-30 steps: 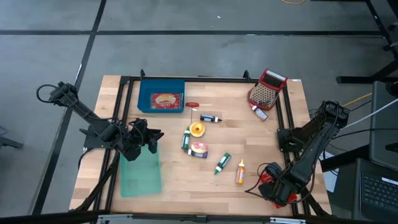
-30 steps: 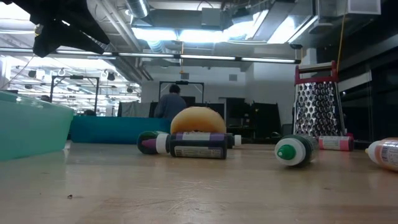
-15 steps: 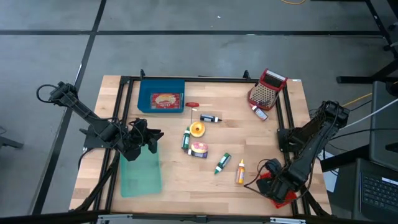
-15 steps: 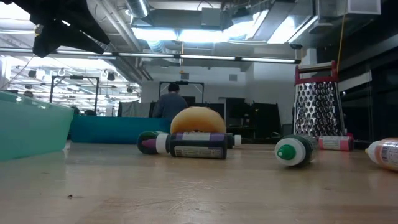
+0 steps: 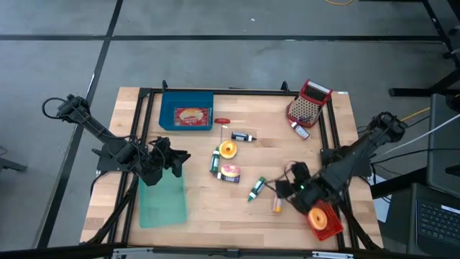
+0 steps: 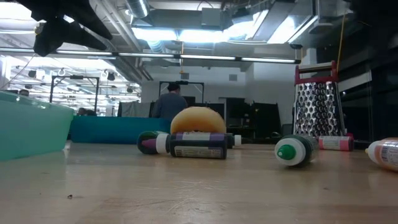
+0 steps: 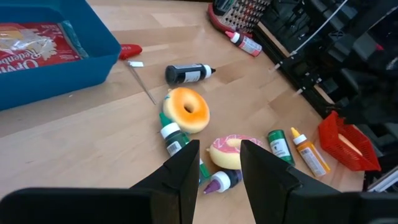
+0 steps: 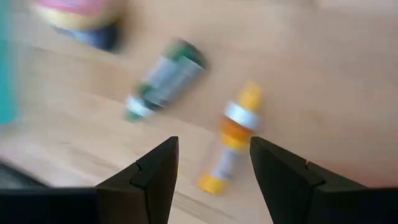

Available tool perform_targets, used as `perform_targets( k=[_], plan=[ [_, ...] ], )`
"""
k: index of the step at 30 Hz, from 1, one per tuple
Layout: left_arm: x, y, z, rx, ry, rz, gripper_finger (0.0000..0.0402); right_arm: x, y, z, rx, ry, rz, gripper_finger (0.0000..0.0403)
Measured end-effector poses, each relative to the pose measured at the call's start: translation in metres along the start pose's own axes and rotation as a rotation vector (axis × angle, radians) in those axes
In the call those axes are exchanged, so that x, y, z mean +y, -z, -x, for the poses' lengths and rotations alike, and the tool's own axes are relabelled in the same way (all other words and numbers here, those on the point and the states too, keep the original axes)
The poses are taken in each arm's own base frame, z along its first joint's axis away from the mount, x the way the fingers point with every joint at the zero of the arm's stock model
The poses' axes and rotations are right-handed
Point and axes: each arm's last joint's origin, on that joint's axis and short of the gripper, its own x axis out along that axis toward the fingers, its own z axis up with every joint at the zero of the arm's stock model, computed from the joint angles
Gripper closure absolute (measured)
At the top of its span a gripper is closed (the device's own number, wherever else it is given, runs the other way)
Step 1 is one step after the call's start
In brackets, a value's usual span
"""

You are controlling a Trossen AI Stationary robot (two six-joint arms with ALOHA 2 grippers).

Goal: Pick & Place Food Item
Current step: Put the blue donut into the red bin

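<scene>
A yellow-orange donut and a pink donut lie mid-table among small bottles. A red basket at the near right corner holds a round orange item. My right gripper hangs open above the orange bottle, which lies on the wood beside a green bottle; nothing is between its fingers. My left gripper waits open over the far end of the teal bin, looking toward the donuts.
A blue bin with a red packet stands at the far left. A box grater stands at the far right. A black bottle and two green bottles lie around the donuts. Bare wood lies along the near edge.
My right gripper has left the red basket at the near right corner, rising and swinging toward the table's middle, and now hangs over the orange bottle. The round orange item now shows uncovered in the basket.
</scene>
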Motion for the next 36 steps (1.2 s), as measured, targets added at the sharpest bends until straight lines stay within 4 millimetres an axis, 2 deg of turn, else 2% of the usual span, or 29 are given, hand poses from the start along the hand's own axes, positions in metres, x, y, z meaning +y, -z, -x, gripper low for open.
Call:
perform_targets(
  k=[5, 8, 14, 18, 22, 25, 31, 36],
  plan=[
    [0.0, 0.0, 0.0, 0.0, 0.0, 0.001, 0.029, 0.038, -0.04, 0.006, -0.04, -0.123, 0.128, 0.0199],
    [0.0, 0.0, 0.0, -0.002, 0.001, 0.005, 0.029, 0.056, -0.07, 0.001, -0.079, -0.161, 0.137, 0.0199],
    [-0.003, -0.001, 0.0, -0.012, 0.016, 0.026, 0.029, 0.067, -0.128, -0.032, -0.053, -0.099, 0.186, 0.0199],
    [-0.003, -0.001, 0.0, -0.018, 0.017, 0.025, 0.029, 0.077, -0.154, -0.058, -0.007, -0.143, 0.212, 0.0199],
    [-0.007, -0.002, 0.0, -0.016, 0.049, -0.026, 0.029, 0.088, -0.172, -0.085, 0.033, -0.209, 0.191, 0.0199],
    [-0.006, -0.007, 0.004, -0.001, 0.077, -0.05, 0.029, 0.097, -0.179, -0.101, 0.051, -0.197, 0.204, 0.0199],
    [0.003, -0.034, 0.027, -0.028, 0.184, -0.087, 0.029, 0.125, -0.186, -0.125, 0.072, -0.152, 0.274, 0.0199],
    [0.015, -0.057, 0.047, -0.021, 0.322, -0.112, 0.029, 0.135, -0.195, -0.143, 0.085, -0.055, 0.312, 0.0199]
  ],
)
